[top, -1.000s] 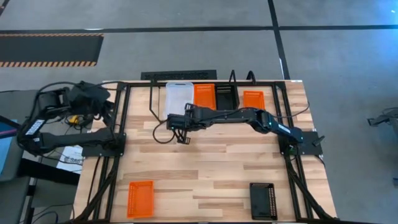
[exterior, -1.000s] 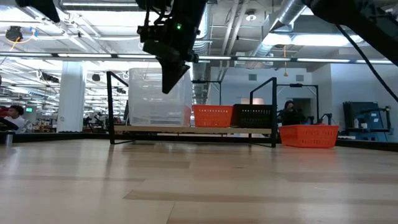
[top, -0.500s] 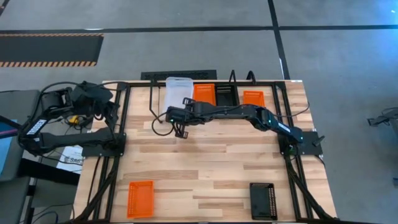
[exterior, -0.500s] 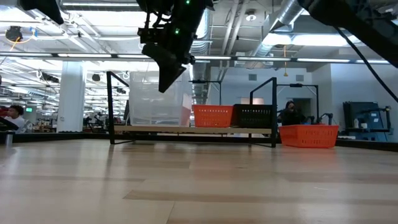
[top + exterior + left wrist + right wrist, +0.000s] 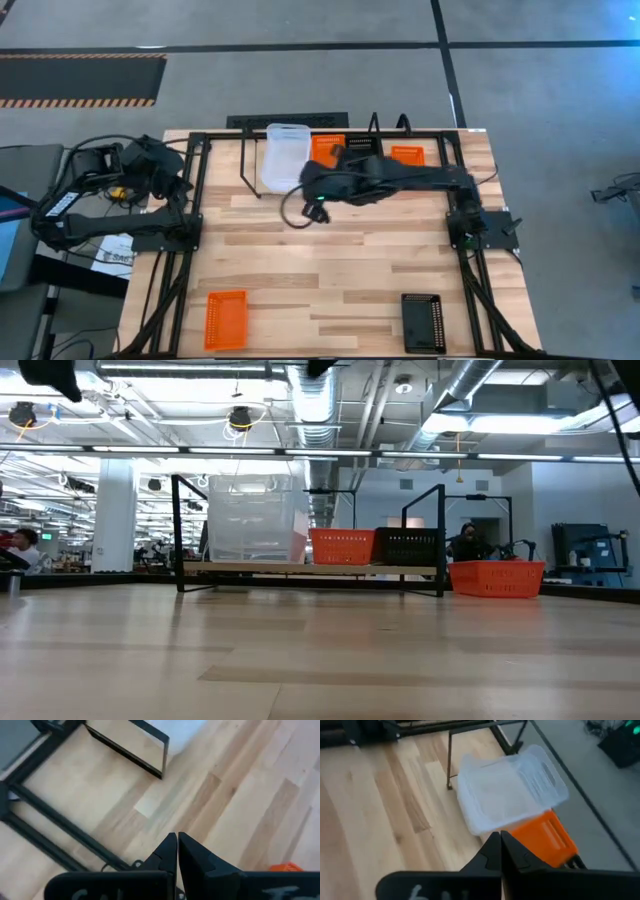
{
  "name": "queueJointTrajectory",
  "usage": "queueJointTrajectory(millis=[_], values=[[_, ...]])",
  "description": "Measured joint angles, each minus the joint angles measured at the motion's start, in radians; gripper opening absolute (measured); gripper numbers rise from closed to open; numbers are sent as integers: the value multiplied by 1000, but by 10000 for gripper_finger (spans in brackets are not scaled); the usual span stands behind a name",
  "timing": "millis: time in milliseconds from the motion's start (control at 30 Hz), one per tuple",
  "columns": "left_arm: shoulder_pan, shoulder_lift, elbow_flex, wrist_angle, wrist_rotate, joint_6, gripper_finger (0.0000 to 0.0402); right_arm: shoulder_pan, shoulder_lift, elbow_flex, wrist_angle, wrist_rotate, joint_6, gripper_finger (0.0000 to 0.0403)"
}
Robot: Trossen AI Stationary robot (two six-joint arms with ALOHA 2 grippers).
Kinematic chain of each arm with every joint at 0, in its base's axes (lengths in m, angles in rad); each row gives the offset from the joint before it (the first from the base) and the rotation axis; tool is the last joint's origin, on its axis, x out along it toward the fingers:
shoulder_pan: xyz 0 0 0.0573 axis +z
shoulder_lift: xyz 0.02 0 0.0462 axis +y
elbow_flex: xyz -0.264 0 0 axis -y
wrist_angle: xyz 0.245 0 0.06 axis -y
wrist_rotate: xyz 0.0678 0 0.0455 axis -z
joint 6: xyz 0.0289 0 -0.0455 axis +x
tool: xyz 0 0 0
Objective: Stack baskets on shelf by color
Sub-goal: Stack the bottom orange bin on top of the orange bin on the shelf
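Clear stack point(image 5: 286, 155) is on the shelf point(image 5: 310, 568); our right hand point(image 5: 318, 212) is pinched closed and empty, so next we fetch the orange basket point(image 5: 225, 319) near-left.

So the tabletop point(image 5: 330, 270) is pale wood in long slats, with darker brown streaks here and there. The shelf point(image 5: 250, 175) has a black wire frame and a light wooden board. On it, the clear basket stack point(image 5: 285, 155) looks frosty white and see-through, next to it an orange-red basket point(image 5: 322, 147), then a black one point(image 5: 365, 148) with little holes in its walls. Another orange basket point(image 5: 407, 155) sits off the shelf's end. Near the front edge there's an orange basket point(image 5: 225, 318) and a black basket point(image 5: 423, 321) with dotted perforations. Both arms and each tool are dark, nearly black. The floor point(image 5: 300, 80) is grey, with a yellow-and-black hazard stripe point(image 5: 80, 100).
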Motion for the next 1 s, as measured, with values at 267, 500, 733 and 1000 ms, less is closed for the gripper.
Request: queueJointTrajectory(millis=[267, 500, 733, 1000], values=[[-45, -90, -200, 27, 78, -100, 0, 26, -135, -1, -142, 2, 166, 12], [-168, -123, -306, 275, 148, -183, 0, 25, -166, 0, -166, 1, 175, 12], [-436, -25, -307, 462, 57, -259, 0, 9, -164, -6, -187, 0, 168, 12], [-880, 168, -308, 460, -181, -446, 0, -2, -163, -7, -237, 0, 162, 12]])
